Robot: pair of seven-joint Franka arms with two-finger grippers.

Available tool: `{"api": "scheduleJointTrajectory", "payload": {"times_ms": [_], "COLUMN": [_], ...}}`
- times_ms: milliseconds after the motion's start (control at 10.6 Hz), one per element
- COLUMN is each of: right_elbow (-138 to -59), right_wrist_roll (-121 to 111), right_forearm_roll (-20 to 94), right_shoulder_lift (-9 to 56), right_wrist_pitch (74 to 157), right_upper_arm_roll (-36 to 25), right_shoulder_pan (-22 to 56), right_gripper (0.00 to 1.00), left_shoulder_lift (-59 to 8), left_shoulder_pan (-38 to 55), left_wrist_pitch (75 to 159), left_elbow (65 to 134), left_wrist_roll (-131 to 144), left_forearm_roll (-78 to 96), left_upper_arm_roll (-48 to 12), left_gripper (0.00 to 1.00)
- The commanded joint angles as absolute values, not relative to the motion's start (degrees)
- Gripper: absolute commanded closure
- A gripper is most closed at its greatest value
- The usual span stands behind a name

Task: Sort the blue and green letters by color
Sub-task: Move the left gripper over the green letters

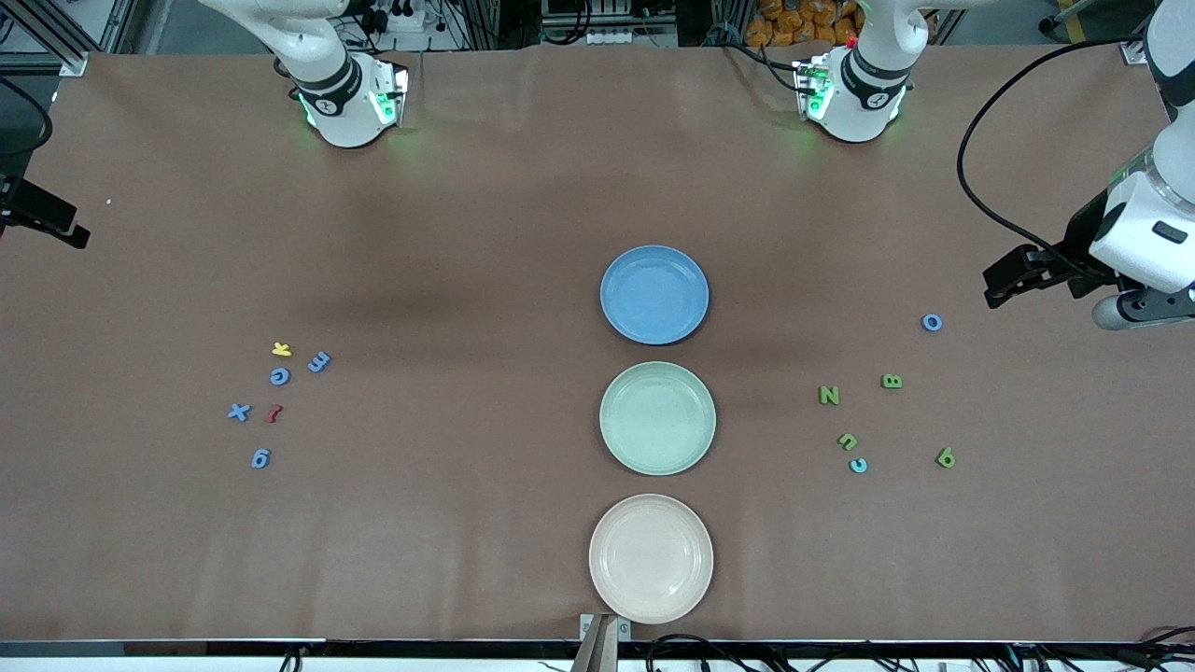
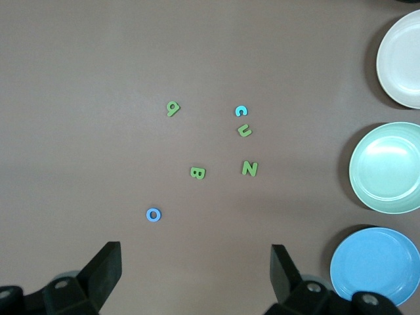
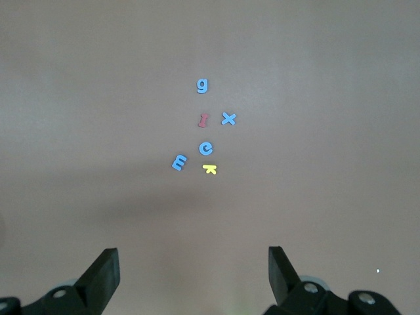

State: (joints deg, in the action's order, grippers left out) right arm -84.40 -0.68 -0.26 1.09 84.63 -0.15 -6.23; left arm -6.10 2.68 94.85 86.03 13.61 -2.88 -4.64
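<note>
Blue letters lie toward the right arm's end: an E (image 1: 318, 361), a G (image 1: 280, 376), an X (image 1: 240, 412) and a 9 (image 1: 260, 458). Toward the left arm's end lie a blue O (image 1: 932, 322), a light blue C (image 1: 858, 465), and green letters B (image 1: 892, 381), N (image 1: 829, 396), U (image 1: 848, 441) and 9 (image 1: 946, 457). My left gripper (image 1: 1006, 278) is open and empty, up beside the O (image 2: 153, 214). My right gripper (image 1: 51, 224) is open and empty at the table's end, apart from the blue group (image 3: 206, 148).
Three empty plates stand in a row mid-table: blue (image 1: 653, 294), then green (image 1: 657, 417), then cream (image 1: 651, 558) nearest the front camera. A yellow letter (image 1: 282, 349) and a red piece (image 1: 273, 413) lie among the blue letters at the right arm's end.
</note>
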Motion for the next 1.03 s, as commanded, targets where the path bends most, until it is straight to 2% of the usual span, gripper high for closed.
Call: {"api": "scheduleJointTrajectory", "payload": {"times_ms": [0,658,941], "right_elbow": [-85.7,-85.2,-84.7], "right_wrist_roll": [-0.9,-0.8,-1.3], "right_forearm_roll": [-0.7,-0.7,-0.6], "right_shoulder_lift": [-0.4,-0.4,-0.4], "right_wrist_pitch": [84.9,84.6,84.4], "right_upper_arm_roll": [-0.4,-0.4,-3.0], "right_shoulder_pan": [-5.9,-5.8,-3.3], "right_gripper": [0.0,0.0,0.0], "left_shoulder_lift": [-5.6,-6.1,-8.4], "left_shoulder_pan": [2.5,2.5,3.0], "left_wrist_pitch": [94.0,94.0,94.9], "left_elbow": [85.5,85.4,85.7], "left_wrist_roll": [10.8,10.3,12.6], "left_forearm_roll": [-2.6,-2.5,-1.9], "left_upper_arm_roll": [-4.7,-4.7,-5.0], "left_gripper": [0.0,0.0,0.0]}}
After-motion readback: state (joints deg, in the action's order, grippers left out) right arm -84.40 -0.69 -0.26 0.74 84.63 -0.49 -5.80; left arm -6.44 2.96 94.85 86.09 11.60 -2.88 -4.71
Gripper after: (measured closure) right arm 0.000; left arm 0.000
